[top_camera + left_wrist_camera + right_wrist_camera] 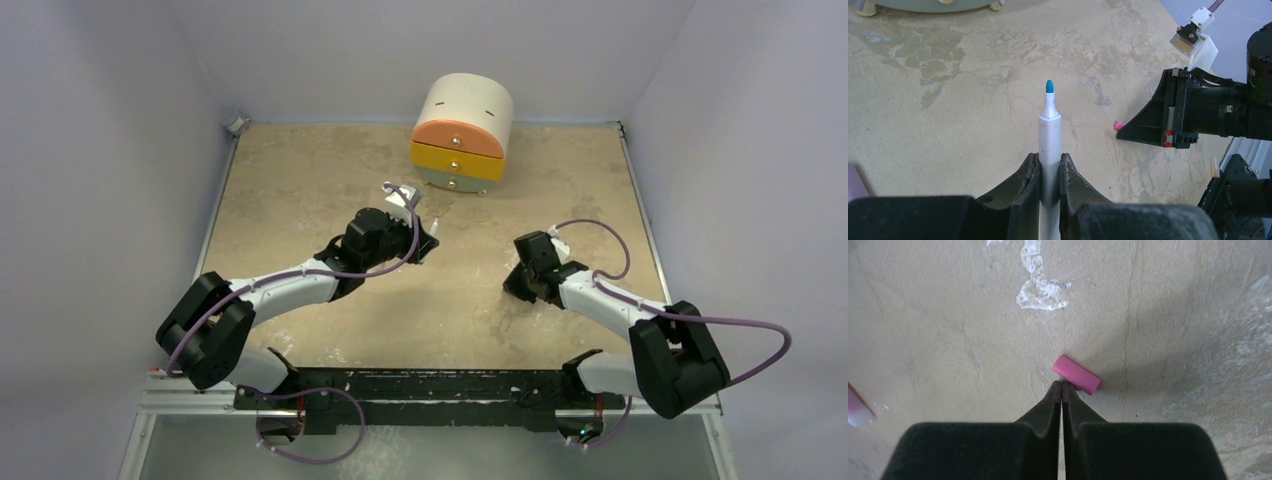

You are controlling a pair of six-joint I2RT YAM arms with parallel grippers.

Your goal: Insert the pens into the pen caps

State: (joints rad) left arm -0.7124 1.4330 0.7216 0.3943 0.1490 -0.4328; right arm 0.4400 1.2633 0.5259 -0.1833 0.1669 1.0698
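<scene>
Pale walls box in a mottled beige table (300, 180), with a little rounded chest of drawers (462, 130) in orange, yellow and green at the far side. From where I stand, nothing looks capped yet. The left end effector (1049, 159) is pinching a white pen (1050, 130) by its barrel. The pen sticks out ahead of the fingers, clear of the table, its teal tip bare and pointing away. Over to the right, the pink cap (1076, 375) lies on its side on the table. The right end effector (1062, 386) is down low with its fingers pressed flat together, their tips right at the cap's near edge. As far as I can see the cap lies just past the tips and nothing is between them, so I'd say it isn't gripped. The wrist view on the left side shows that same cap just beside the other arm's fingertips, well apart from the pen. A pink-and-white thing (855, 409) pokes in at the edge of the right wrist view. It may be another pen, but too little of it shows to be sure. I can't make out any other caps. By my reckoning the whole job is ahead: the cap has to be picked up, lined up with a pen tip and pushed on, then the rest done the same way.
</scene>
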